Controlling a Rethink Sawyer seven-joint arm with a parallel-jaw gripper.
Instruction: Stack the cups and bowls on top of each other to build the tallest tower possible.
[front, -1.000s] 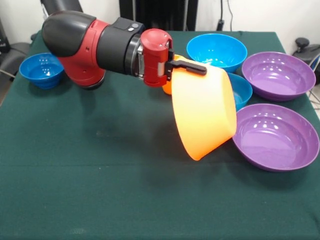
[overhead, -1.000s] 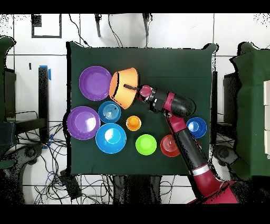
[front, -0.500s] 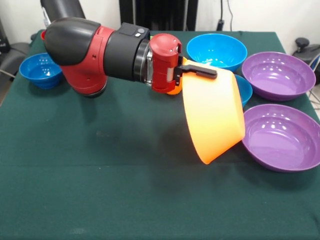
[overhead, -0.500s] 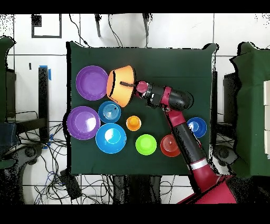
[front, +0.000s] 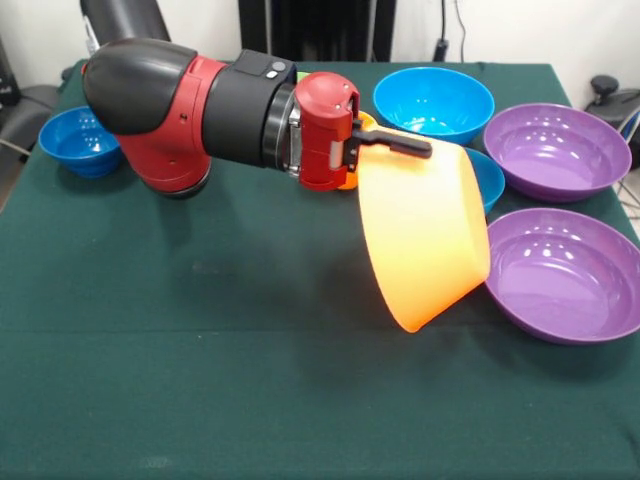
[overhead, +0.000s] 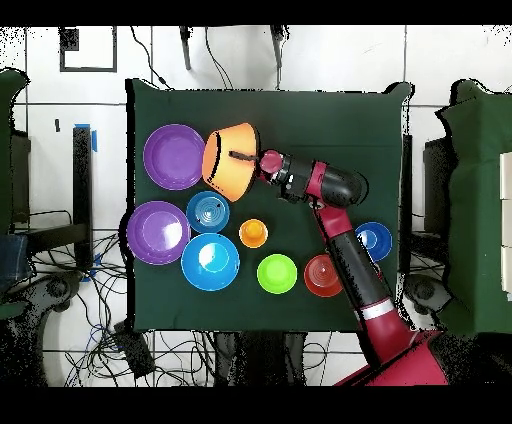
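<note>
My gripper (front: 408, 150) is shut on the rim of the large yellow-orange bowl (front: 425, 235) and holds it tipped on its side, low over the table. The bowl's edge is against the near purple bowl (front: 565, 275). In the overhead view the gripper (overhead: 241, 157) and the yellow-orange bowl (overhead: 228, 160) are beside that purple bowl (overhead: 173, 156). The orange cup (overhead: 253, 233) stands behind the gripper; only a sliver of it shows in the front view. I cannot make out a red cup.
A second purple bowl (front: 557, 150), a big blue bowl (front: 433, 100) and a half-hidden light-blue bowl (front: 487, 178) stand behind. A dark-blue bowl (front: 82, 140) is beside the arm. The green bowl (overhead: 277, 273) and orange-red bowl (overhead: 322, 276) sit near the robot's base.
My gripper has carried the yellow-orange bowl toward the near purple bowl and nudged that bowl slightly outward. In the last half second it has barely moved.
</note>
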